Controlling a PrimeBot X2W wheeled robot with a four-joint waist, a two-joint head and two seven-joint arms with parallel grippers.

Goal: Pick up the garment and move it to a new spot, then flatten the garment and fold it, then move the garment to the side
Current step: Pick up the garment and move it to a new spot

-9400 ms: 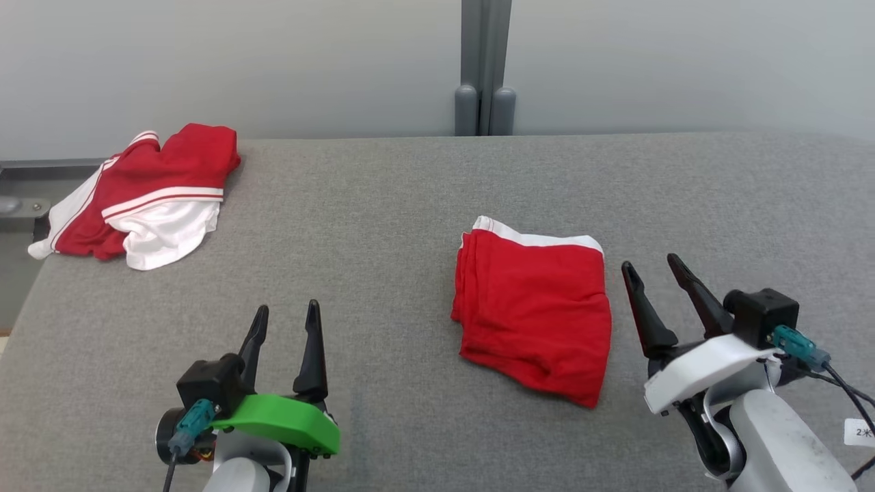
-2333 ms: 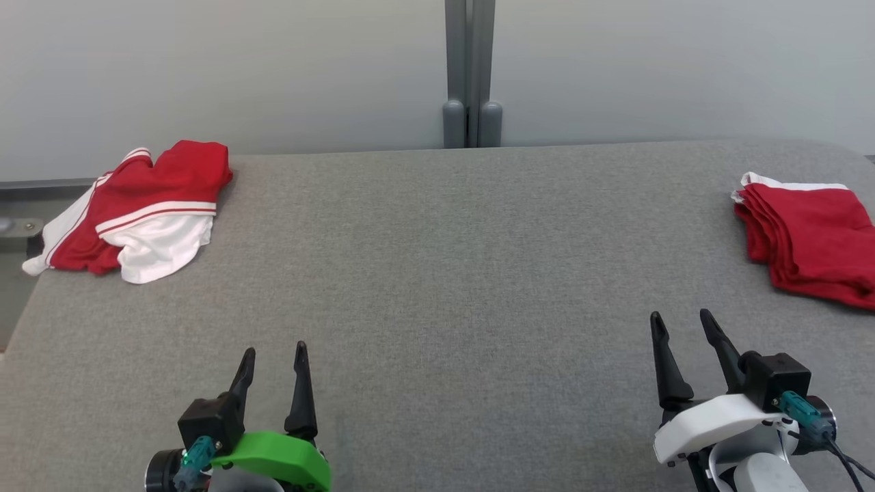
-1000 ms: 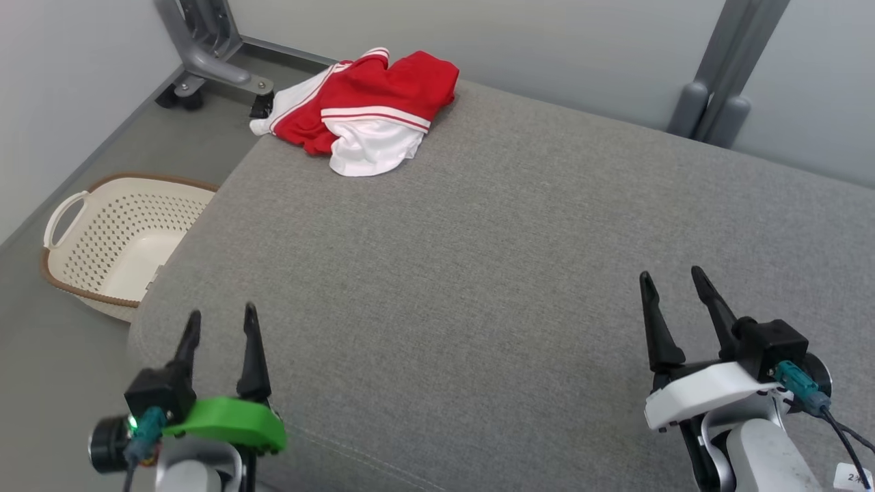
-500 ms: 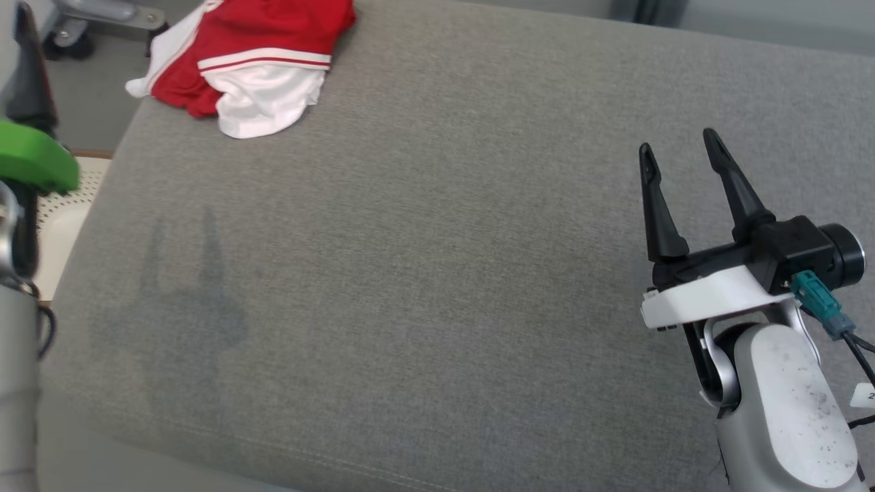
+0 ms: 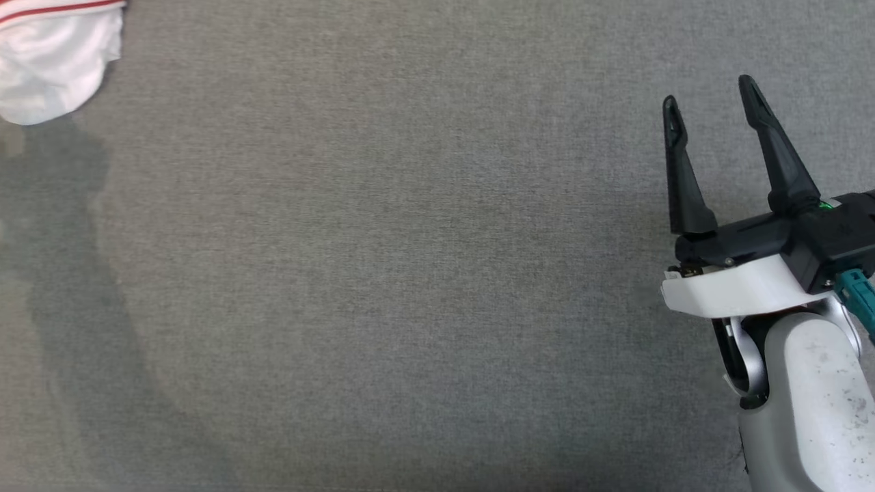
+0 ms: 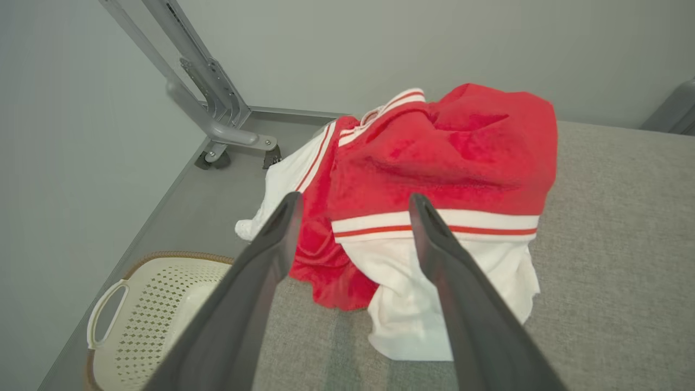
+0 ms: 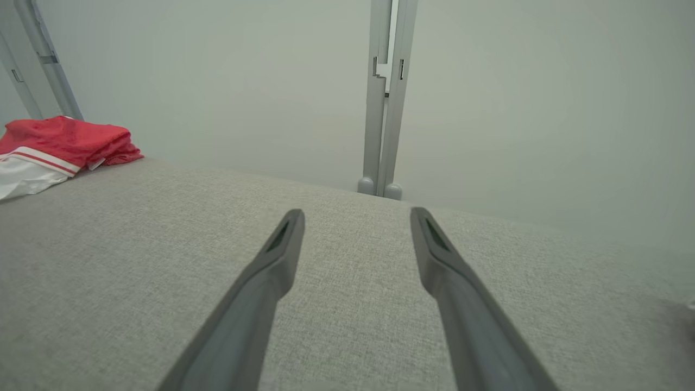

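Observation:
A crumpled red and white garment lies at the far left corner of the grey table. My left gripper hovers open above its near edge, fingers pointing at it, nothing between them. In the head view a white corner of the garment shows at the top left. My right gripper stands open over bare table at the right. The right wrist view has that gripper open and empty, with the garment far off to its left.
A cream perforated basket sits on the floor left of the table, below the garment's corner. A grey metal frame leg stands behind it. A grey post rises at the table's far edge against a pale wall.
The head camera has swung down and closer to the table, so the garment slid to the top left corner. The left gripper has left the head view. Both grippers stay open.

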